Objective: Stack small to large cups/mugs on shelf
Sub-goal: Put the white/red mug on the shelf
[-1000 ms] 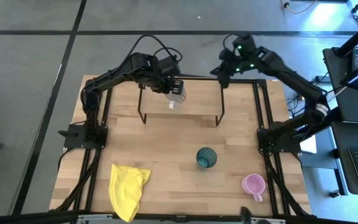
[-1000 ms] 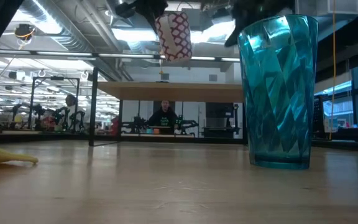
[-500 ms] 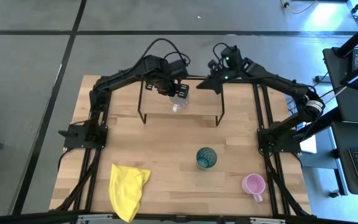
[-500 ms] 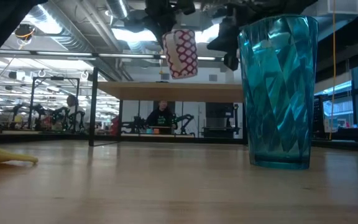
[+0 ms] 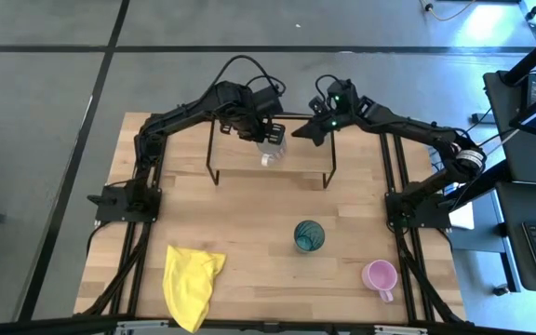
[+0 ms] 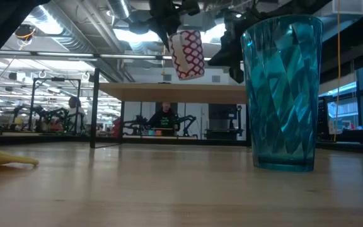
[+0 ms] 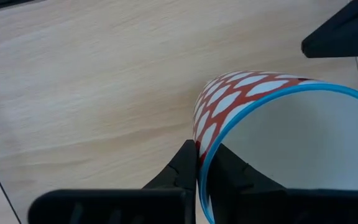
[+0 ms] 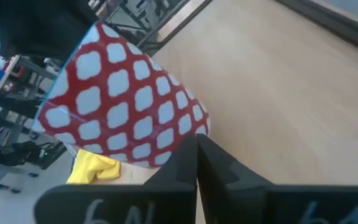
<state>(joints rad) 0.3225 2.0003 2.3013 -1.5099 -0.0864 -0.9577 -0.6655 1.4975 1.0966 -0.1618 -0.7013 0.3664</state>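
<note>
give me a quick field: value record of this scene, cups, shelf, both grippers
held cup: red-and-white patterned cup with blue rim, tilted, in the air above the shelf
left gripper: pinching that cup's rim, over the shelf
right gripper: fingers together, close beside the held cup, holding nothing
teal cup: upright on the table, in front of the shelf
pink mug: on the table near the right front corner
yellow cloth: on the table, front left
cups on shelf: none yet
</note>
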